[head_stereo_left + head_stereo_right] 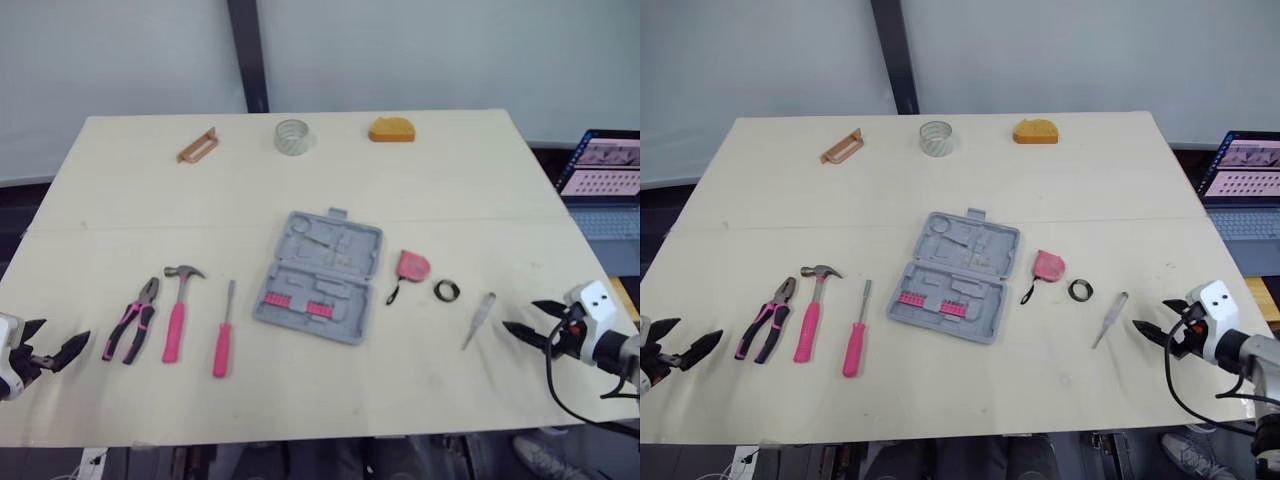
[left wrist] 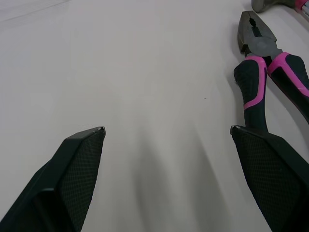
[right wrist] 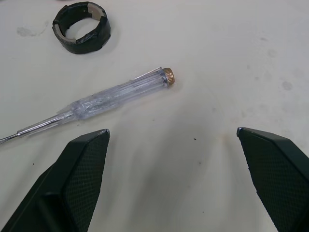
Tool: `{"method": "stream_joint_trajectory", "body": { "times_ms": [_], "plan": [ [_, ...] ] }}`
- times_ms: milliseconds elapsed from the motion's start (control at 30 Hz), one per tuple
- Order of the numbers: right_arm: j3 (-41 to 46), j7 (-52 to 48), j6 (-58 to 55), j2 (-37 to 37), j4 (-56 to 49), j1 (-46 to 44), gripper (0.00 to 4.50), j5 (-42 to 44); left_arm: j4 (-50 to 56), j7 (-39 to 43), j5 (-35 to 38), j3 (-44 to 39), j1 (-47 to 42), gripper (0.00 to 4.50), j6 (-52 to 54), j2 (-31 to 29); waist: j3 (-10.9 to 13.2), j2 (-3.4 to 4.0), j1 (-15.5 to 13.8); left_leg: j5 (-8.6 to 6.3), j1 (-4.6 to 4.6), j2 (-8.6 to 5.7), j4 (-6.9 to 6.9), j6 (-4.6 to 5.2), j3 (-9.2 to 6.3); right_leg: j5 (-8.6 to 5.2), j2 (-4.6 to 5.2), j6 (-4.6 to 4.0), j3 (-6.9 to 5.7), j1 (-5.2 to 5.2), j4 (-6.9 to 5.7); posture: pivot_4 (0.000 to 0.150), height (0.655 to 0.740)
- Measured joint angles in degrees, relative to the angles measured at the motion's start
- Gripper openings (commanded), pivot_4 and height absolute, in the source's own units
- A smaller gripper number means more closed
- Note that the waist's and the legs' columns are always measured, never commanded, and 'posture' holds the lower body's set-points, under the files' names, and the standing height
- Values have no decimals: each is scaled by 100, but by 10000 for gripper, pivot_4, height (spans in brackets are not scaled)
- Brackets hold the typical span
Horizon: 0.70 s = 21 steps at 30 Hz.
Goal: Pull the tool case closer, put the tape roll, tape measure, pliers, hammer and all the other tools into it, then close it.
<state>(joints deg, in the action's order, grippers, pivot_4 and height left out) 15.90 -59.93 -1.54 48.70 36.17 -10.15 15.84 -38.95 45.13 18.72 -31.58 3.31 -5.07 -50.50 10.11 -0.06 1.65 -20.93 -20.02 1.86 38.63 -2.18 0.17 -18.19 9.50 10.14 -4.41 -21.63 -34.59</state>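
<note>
Case (image 1: 320,277) lies open mid-surface (image 1: 450,190), pink bits inside. To its left, in a row: screwdriver (image 1: 224,330), hammer (image 1: 177,310), pliers (image 1: 133,320). To its right: tape measure (image 1: 411,266), tape roll (image 1: 446,290), then clear tester (image 1: 479,320). L hand (image 1: 66,330) is spread wide, empty, just beside pliers' handles. R hand (image 1: 519,314) is also wide, empty, near tester's capped end, not touching.
</note>
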Motion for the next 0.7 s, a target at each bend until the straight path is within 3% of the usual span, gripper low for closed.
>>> {"method": "stream_joint_trajectory", "body": {
  "times_ms": [300,500,533,633,700],
  "plan": [
    [53,-6,-237,-7,-79,-4,44652,168,8,-79,-1,-165,178,45000,4,-1,0,0,-8,0,0,0,0,0,0,0,0,0,0,0,0,1500,7400],
    [170,296,-1784,-522,-2137,-1,44652,1017,1206,22,4,178,-101,45000,532,46,0,0,-33,0,-5,3,16,0,-8,0,0,0,-2,0,-15,1500,7400],
    [66,421,-1981,-666,-2499,-66,44961,1081,1500,26,17,329,-247,42390,656,96,0,0,-44,-2,-6,3,23,-2,-9,0,0,0,-2,0,-16,1500,7400],
    [-243,779,-2349,-914,-3158,-190,36680,1094,2135,15,53,683,-551,31875,1001,268,0,0,-53,-7,-8,2,28,-2,-10,0,0,0,-3,-2,-18,1500,7400],
    [-554,1025,-2511,-1049,-3519,-236,24603,944,2465,-4,60,992,-845,19312,1280,449,0,0,-61,-7,-9,2,29,-2,-11,0,0,0,-6,-3,-19,1500,7400]
  ]
}}
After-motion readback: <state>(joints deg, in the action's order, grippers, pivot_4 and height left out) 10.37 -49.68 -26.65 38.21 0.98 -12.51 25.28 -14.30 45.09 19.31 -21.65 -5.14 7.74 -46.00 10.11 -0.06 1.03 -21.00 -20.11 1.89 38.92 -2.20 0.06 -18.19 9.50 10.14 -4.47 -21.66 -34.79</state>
